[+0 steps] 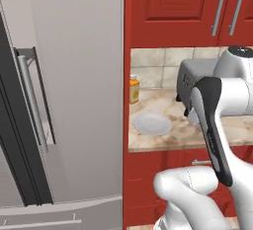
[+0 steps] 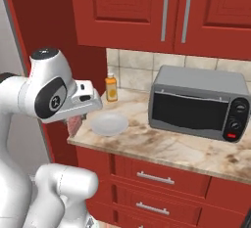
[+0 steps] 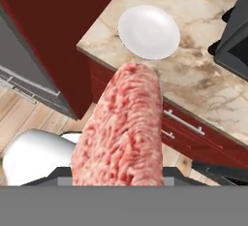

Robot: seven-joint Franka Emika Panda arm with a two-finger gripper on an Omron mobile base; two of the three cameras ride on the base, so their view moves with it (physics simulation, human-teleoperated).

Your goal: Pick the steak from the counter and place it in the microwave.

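claw (image 2: 74, 124) clenched on grainy pink steak (image 3: 123, 128) | round white plate (image 3: 148, 31) on marbled counter (image 3: 193, 70)

The arm (image 2: 44, 95) is glossy white with rounded, bulbous links, dark grey joint panels, a dark round cap on top, and a long dark strip down one link.

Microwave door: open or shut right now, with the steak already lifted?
Shut. In the right base view the microwave door sits flush with its body; the steak is held up near the gripper.
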